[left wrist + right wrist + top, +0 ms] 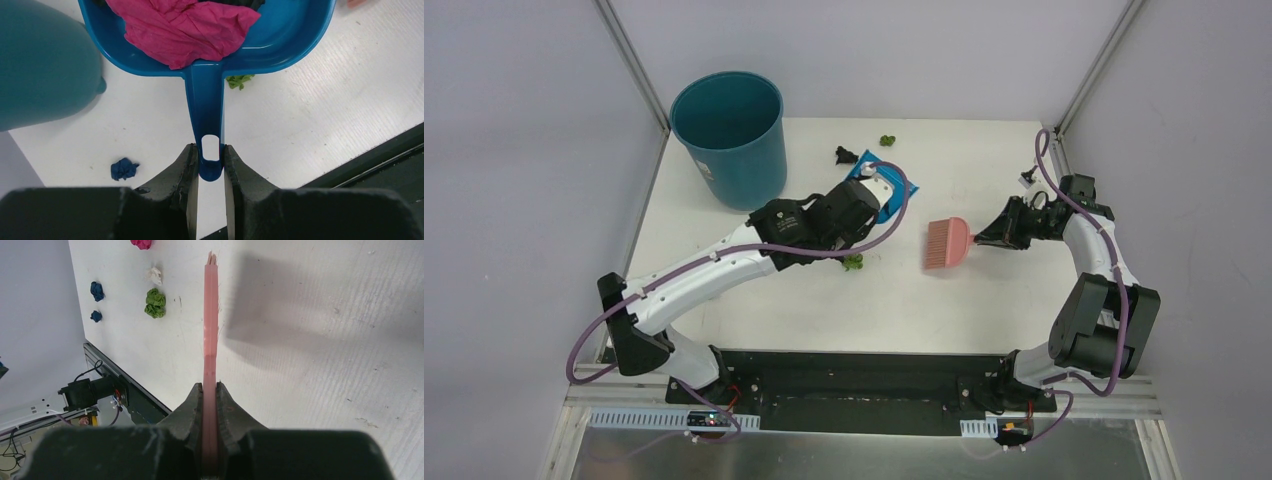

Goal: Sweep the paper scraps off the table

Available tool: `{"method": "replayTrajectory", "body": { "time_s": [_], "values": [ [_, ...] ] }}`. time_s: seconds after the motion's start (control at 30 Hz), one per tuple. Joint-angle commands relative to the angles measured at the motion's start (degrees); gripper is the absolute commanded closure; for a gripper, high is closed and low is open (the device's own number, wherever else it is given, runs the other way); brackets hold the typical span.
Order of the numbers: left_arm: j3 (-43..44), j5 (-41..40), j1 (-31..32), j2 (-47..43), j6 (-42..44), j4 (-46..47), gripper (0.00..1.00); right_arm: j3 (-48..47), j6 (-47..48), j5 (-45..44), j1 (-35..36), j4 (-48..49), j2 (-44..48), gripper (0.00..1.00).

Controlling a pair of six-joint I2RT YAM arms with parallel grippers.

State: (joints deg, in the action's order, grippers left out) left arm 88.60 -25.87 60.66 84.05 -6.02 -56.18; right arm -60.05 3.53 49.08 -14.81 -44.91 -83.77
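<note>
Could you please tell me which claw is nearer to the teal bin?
Left. The left claw, gripping the blue dustpan, is beside the teal bin; the right claw, holding the pink brush, is far across the table.

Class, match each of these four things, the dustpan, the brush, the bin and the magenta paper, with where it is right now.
Things:
1 dustpan
2 brush
3 bin
4 magenta paper

Places:
A clamped in the right gripper
B lying in the dustpan
C handle clamped in the left gripper
D standing at the far left corner of the table

Pairs: 1-C, 2-A, 3-D, 4-B
</note>
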Motion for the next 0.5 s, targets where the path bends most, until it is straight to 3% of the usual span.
{"method": "replayTrajectory", "body": {
  "time_s": [0.0, 0.47],
  "values": [
    [4.9, -2.8, -2.1, -3.2, 1.1, -5.3, 1.00, -0.5, 1.5, 3.0, -0.1, 0.0, 0.4, 1.00],
    [15.7, -6.5, -12.6, -5.5, 2.6, -14.9, 1.00, -0.9, 1.9, 3.3, 0.2, -0.9, 0.0, 1.00]
  ]
}}
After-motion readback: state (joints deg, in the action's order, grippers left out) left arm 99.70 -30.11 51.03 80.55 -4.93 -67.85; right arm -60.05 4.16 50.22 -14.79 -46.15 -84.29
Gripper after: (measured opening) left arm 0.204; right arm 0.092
